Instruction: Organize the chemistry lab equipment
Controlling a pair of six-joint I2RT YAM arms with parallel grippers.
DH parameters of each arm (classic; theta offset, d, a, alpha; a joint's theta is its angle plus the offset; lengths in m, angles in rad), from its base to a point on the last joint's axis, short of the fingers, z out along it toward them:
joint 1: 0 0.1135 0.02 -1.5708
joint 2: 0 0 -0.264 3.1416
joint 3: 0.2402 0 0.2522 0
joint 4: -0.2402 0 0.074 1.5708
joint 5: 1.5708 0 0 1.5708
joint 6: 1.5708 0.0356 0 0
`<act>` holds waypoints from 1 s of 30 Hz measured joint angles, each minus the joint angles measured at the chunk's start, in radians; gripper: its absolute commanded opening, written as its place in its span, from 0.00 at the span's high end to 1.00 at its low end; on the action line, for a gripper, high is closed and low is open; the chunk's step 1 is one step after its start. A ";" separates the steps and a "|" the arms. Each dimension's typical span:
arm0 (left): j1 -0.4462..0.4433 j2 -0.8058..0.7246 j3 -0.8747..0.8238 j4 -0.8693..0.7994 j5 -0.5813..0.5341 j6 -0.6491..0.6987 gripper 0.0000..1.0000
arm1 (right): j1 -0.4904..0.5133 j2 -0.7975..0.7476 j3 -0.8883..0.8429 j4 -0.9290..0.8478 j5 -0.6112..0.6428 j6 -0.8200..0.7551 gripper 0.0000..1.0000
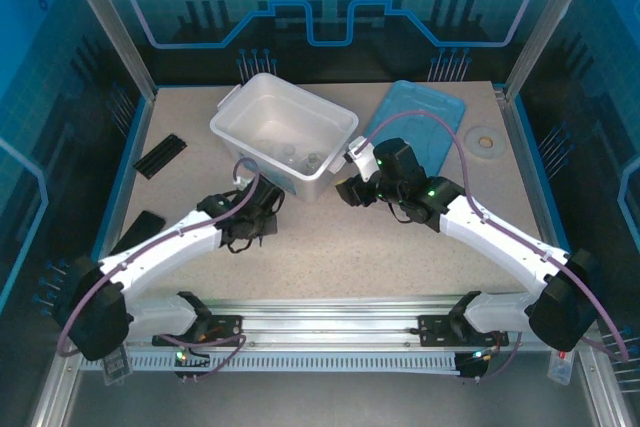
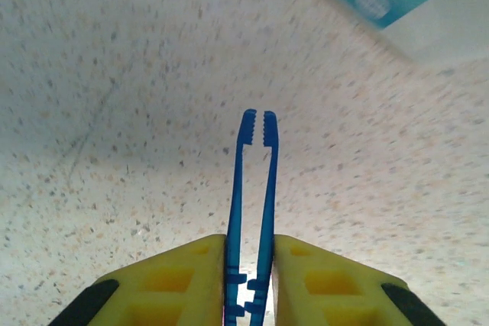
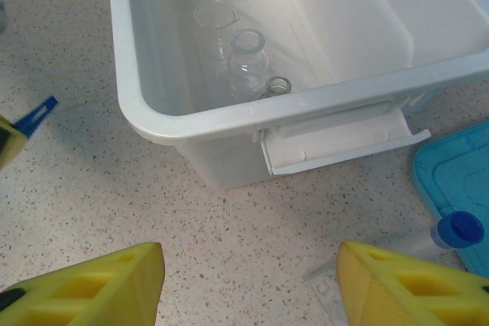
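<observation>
Left jaws are clamped on the tweezers (image 2: pixel 254 188). In my left wrist view the left gripper (image 2: pixel 250 265) has its yellow fingers (image 2: pixel 179 280) pressed to both sides of the thin blue arms. The ridged tips stick out ahead, almost touching each other, over bare speckled table (image 2: pixel 114 74). From above, that gripper (image 1: pixel 250 222) sits just near and left of the bin (image 1: pixel 228 132).

Right jaws are spread wide with nothing between them. The right gripper (image 3: pixel 252 280) faces the near corner of the white bin (image 3: pixel 229 116); from above it (image 1: pixel 348 185) is just right of that corner. A tube (image 3: pixel 451 236) with a blue cap lies on the table by the right-hand finger (image 3: pixel 405 288), though I cannot tell whether they touch.

Inside the bin I see clear glassware near the close wall: a beaker (image 3: pixel 215 17), a flask (image 3: pixel 247 55) and a smaller glass mouth beside the rim. The tweezer tip (image 3: pixel 34 116) shows at the left edge of the right wrist view, apart from the bin.

A blue lid (image 1: pixel 420 117) lies flat right of the bin, and a black strip (image 1: pixel 160 155) lies at far left.
</observation>
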State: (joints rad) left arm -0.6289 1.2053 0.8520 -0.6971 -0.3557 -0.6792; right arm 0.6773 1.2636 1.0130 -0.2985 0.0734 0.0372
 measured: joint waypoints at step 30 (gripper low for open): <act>0.283 0.555 0.758 0.159 0.179 0.001 0.79 | -0.011 -0.061 -0.012 0.000 -0.003 0.008 0.38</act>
State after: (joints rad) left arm -0.3454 1.7603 1.6096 -0.5377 -0.1768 -0.6785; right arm 0.6662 1.2022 1.0012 -0.2981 0.0708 0.0448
